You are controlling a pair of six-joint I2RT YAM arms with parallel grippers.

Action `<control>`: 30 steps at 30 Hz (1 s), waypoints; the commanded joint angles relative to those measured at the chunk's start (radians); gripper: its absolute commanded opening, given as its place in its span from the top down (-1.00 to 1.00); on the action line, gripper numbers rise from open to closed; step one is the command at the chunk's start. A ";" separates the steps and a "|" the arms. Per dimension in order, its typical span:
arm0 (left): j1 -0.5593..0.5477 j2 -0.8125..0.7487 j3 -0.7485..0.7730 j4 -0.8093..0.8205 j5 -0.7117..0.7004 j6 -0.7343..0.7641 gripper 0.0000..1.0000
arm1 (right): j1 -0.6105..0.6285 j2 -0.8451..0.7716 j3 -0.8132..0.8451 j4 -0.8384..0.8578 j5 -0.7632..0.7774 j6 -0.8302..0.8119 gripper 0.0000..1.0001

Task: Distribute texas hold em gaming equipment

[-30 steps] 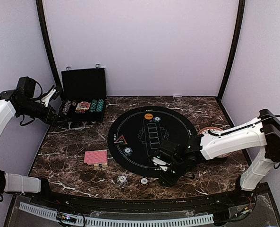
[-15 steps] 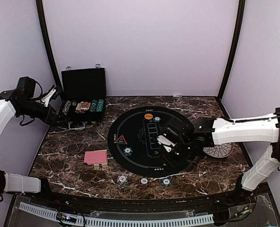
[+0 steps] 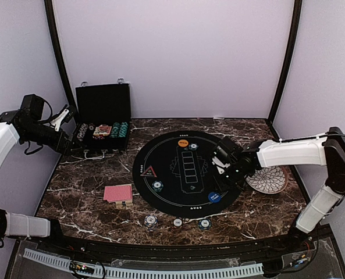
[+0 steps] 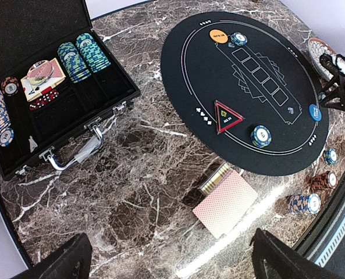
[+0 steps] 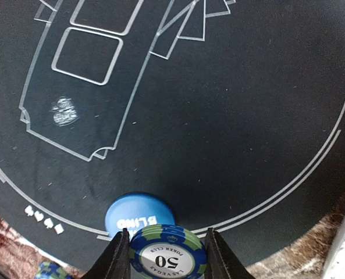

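My right gripper hovers over the right side of the round black mat. In the right wrist view the gripper is shut on a blue-and-green "50" poker chip, above the blue button disc. The blue button lies at the mat's near right and the orange button at its far side. A red-backed card deck lies left of the mat. Three chip stacks sit along the front. My left gripper is open and empty by the case, with the deck below it.
An open black case with more chips and cards stands at the back left. A white petal-pattern plate sits right of the mat. Single chips and a red triangle marker lie on the mat.
My right gripper has moved from the mat's near edge up and right over the mat's right side. A chip stack and the blue button now show where it was. The left arm is still.
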 commanded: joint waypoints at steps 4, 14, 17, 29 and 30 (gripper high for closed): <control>-0.005 -0.005 0.014 -0.011 0.008 0.014 -0.98 | -0.047 0.058 -0.033 0.088 0.023 0.027 0.89; -0.005 -0.005 0.009 -0.005 0.012 0.015 -0.98 | -0.080 0.079 -0.064 0.116 0.018 0.029 0.84; -0.004 -0.002 0.007 -0.005 0.010 0.016 -0.98 | -0.080 0.089 -0.061 0.115 0.010 0.027 0.69; -0.004 -0.006 -0.009 -0.003 0.003 0.024 -0.98 | -0.071 0.005 0.031 0.022 0.053 0.007 -0.25; -0.005 -0.006 -0.008 -0.004 0.002 0.025 -0.98 | -0.059 -0.008 0.045 0.007 0.062 0.002 -0.28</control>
